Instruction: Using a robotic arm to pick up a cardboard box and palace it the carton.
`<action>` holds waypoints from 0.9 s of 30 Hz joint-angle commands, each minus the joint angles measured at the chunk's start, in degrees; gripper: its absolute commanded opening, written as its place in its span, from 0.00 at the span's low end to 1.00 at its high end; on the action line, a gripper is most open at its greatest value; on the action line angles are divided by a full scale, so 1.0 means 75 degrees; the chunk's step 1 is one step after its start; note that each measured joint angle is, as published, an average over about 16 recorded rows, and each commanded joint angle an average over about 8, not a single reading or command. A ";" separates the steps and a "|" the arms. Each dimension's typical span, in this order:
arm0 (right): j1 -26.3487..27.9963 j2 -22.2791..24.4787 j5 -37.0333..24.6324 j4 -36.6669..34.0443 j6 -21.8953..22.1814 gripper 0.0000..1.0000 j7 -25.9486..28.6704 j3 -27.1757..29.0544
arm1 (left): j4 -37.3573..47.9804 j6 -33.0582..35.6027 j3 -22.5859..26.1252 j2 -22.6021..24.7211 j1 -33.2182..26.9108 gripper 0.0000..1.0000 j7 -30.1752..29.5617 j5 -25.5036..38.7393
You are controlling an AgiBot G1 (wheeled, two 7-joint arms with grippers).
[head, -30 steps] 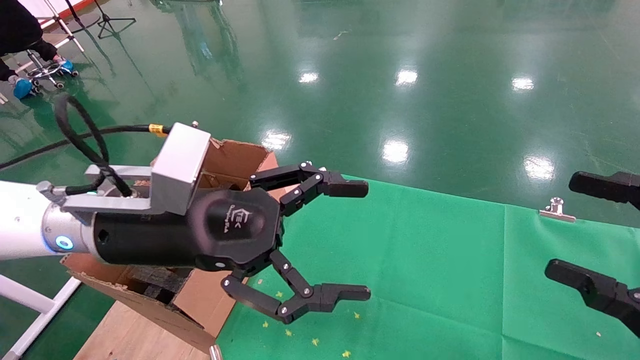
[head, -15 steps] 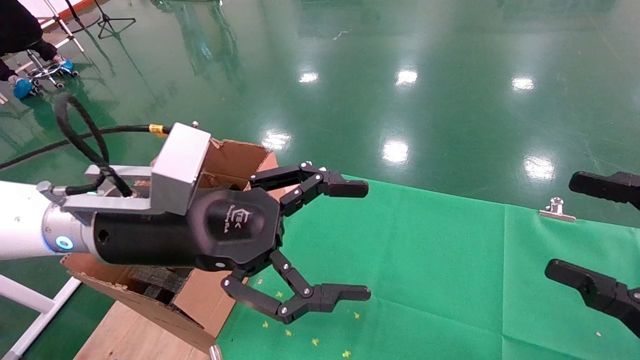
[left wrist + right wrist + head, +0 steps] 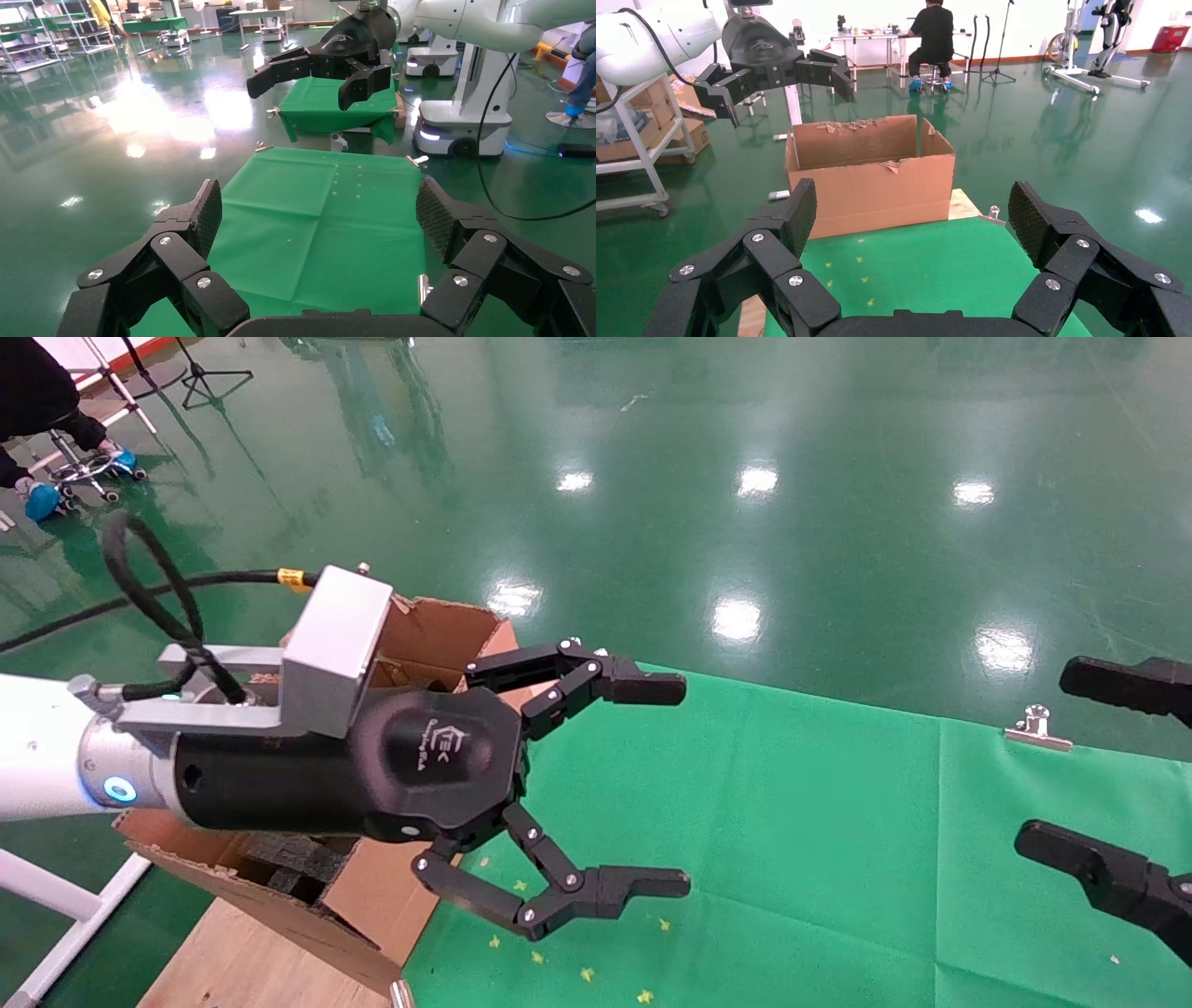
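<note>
Wide open and empty, my left gripper [image 3: 684, 784] hangs over the green cloth [image 3: 819, 822], just beside the carton [image 3: 438, 631]. Right gripper [image 3: 1113, 770], also spread, waits well apart. No small box shows.

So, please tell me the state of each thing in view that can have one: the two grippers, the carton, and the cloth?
left gripper: open, holding nothing, raised over the cloth beside the carton.
right gripper: open, empty, at the right edge of the table.
carton: open at the top, flaps torn, dark foam inside.
green cloth: spread flat, clipped at the far edge; no small cardboard box shows on it.
</note>
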 commanded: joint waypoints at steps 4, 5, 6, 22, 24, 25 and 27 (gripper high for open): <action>0.0000 0.0000 0.0000 0.0000 0.0000 1.00 0.0000 0.0000 | 0.0000 0.0000 0.0000 0.0000 0.0000 1.00 0.0000 0.0000; 0.0000 0.0000 0.0000 0.0000 0.0000 1.00 0.0000 0.0000 | 0.0000 0.0000 0.0000 0.0000 0.0000 1.00 0.0000 0.0000; 0.0000 0.0000 0.0000 0.0000 0.0000 1.00 0.0000 0.0000 | 0.0000 0.0000 0.0000 0.0000 0.0000 1.00 0.0000 0.0000; 0.0000 0.0000 0.0000 0.0000 0.0000 1.00 0.0000 0.0000 | 0.0000 0.0000 0.0000 0.0000 0.0000 1.00 0.0000 -0.0001; 0.0000 0.0000 0.0000 0.0000 0.0000 1.00 0.0000 0.0000 | 0.0000 0.0000 0.0000 0.0000 0.0000 1.00 0.0000 -0.0001; 0.0000 0.0000 0.0000 0.0000 0.0000 1.00 0.0000 0.0000 | 0.0000 0.0000 0.0000 0.0000 0.0000 1.00 0.0000 -0.0001; 0.0000 0.0000 0.0000 0.0000 0.0000 1.00 0.0000 0.0000 | 0.0000 0.0000 0.0000 0.0000 0.0000 1.00 0.0000 -0.0002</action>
